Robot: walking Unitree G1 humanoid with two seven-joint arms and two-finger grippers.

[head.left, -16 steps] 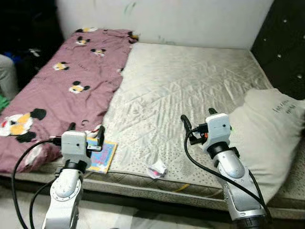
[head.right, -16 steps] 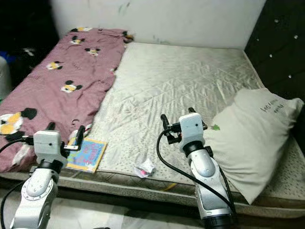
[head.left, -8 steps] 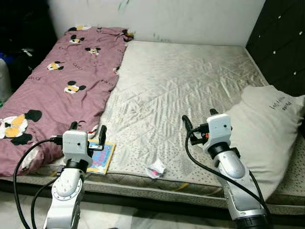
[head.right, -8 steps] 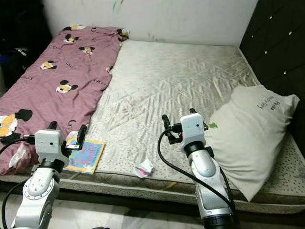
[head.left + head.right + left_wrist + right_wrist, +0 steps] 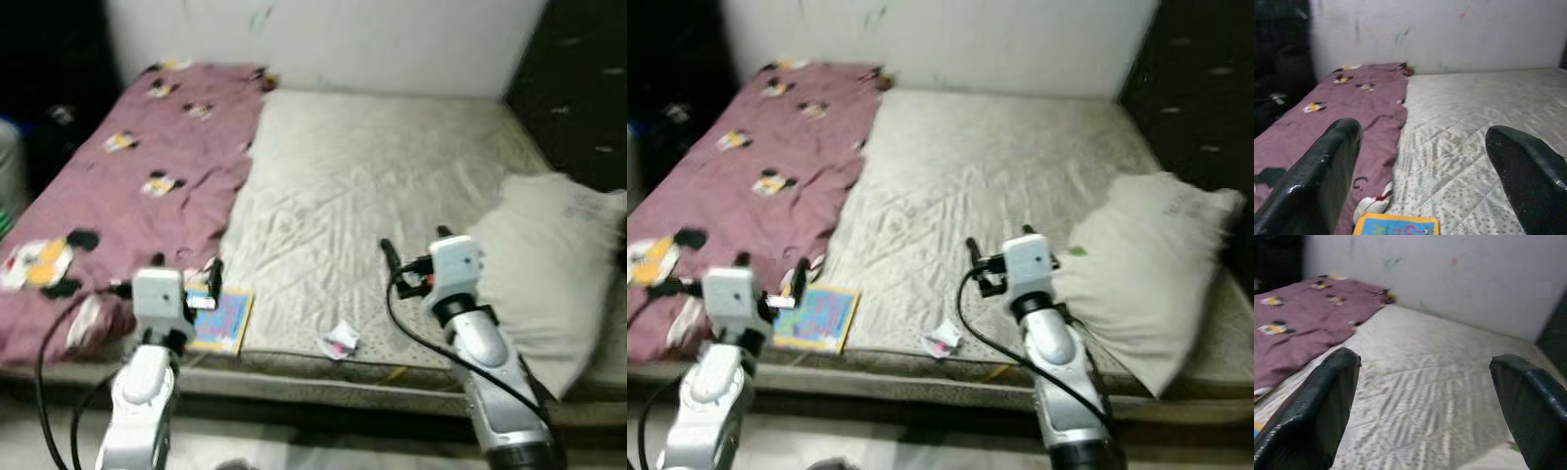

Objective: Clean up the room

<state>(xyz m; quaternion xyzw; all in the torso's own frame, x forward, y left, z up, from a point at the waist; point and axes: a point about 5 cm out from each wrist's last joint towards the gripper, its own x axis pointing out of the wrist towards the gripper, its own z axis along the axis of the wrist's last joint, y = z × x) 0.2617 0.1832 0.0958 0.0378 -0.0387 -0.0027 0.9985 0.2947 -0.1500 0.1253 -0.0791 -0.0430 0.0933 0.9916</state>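
A colourful picture book (image 5: pixel 223 320) lies on the bare mattress (image 5: pixel 372 176) near its front edge, beside a maroon blanket (image 5: pixel 127 186) printed with cartoon mice. A crumpled white and pink wrapper (image 5: pixel 341 341) sits at the front edge, to the right of the book. My left gripper (image 5: pixel 184 266) hangs open above the book's near left corner, holding nothing; in the left wrist view the book (image 5: pixel 1396 226) lies just below the gripper (image 5: pixel 1420 132). My right gripper (image 5: pixel 411 245) is open and empty over the mattress, right of the wrapper and close to a grey pillow (image 5: pixel 554 269).
A white wall (image 5: pixel 333 39) runs behind the bed and a dark padded headboard (image 5: pixel 578 88) stands at the right. A small white and red thing (image 5: pixel 1371 209) lies at the blanket's edge near the book. Pale floor (image 5: pixel 294 436) shows in front of the bed.
The whole picture has shifted a little and gone blurry, so the camera has moved. Both arms keep their pose and both grippers stay open.
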